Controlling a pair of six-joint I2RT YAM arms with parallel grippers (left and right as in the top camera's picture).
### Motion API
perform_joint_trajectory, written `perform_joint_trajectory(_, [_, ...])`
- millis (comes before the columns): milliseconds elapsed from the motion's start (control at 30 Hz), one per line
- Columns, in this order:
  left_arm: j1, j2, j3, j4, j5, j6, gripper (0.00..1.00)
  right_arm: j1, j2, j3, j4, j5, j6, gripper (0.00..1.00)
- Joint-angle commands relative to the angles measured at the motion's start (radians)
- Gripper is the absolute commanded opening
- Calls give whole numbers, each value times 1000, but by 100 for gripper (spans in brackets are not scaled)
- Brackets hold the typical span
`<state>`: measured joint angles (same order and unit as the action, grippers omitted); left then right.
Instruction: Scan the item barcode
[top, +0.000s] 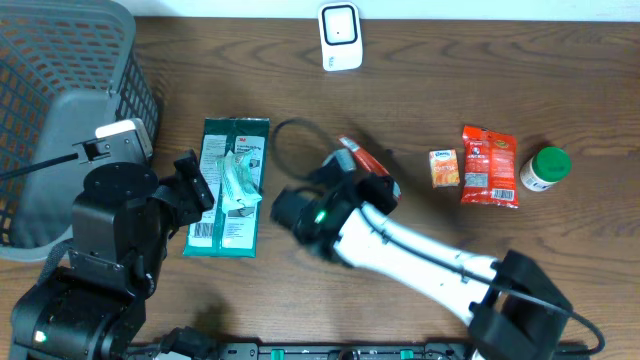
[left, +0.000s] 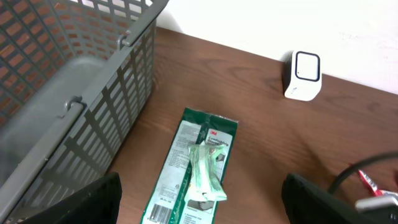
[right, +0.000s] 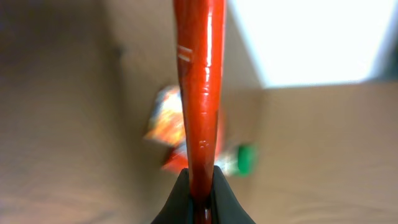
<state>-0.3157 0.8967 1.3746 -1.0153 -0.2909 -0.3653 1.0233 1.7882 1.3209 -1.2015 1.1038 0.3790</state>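
Right gripper (right: 199, 182): fingers pinched narrow on the lower edge of a flat red packet (right: 198, 93), which stands edge-on and upright between them in the right wrist view. Seen from overhead, this packet is well short of the scanner (top: 340, 37), on the robot's side of it and slightly to its right, lifted over the table centre. Left gripper (left: 202, 208): fingers spread wide and holding nothing, hovering above a green 3M pack (top: 228, 187) that lies flat on the table, to the scanner's left and nearer the robot. The grey basket (left: 134, 34) stands further left of the scanner. A small orange box (top: 444, 167), a red snack bag (top: 489, 166) and a green-capped bottle (top: 545, 168) lie in a row to the scanner's right, clear of the path. The scanner itself sits at the far table edge with its window facing up and toward the arms. Assessment: the step in hand appears to be presenting the red packet to the scanner. Which face carries the barcode cannot be told from these views. To do it well, the packet should be carried forward and turned so that a broad face, not the thin edge, squarely meets the window. It should be held steady there and the other face tried if needed. The grip is low on a thin packet, so wrist turns should be slow to prevent it flopping.
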Motion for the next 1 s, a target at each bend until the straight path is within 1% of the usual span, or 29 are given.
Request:
perform_joint_trajectory(0, [3,-2,4,-2,-10,10,82,115,-10,8,-39,482,1,1])
perform_joint_trajectory(67, [3,-2,4,-2,-10,9,82,161,-10,9,-49,480,-113,1])
perform_joint_trajectory(100, [3,-2,4,-2,-10,10,82,174,-10,8,-64,480,-126,1])
perform_joint_trajectory(300, [3,-2,4,-2,-10,9,82,227,-14,9,-164,481,-122,1])
perform_joint_trajectory(433, [3,-2,4,-2,-10,10,82,258,-50,9,-172,481,-77,1])
perform_joint_trajectory(767, [3,-2,4,-2,-10,9,82,281,-359,9,-171,480,-81,1])
perform_joint_trajectory(867, [3,-2,4,-2,-10,9,82,281,-409,9,-171,480,-80,1])
perform_joint_trajectory(967, [3,-2,4,-2,-10,9,82,281,-414,9,-163,480,-81,1])
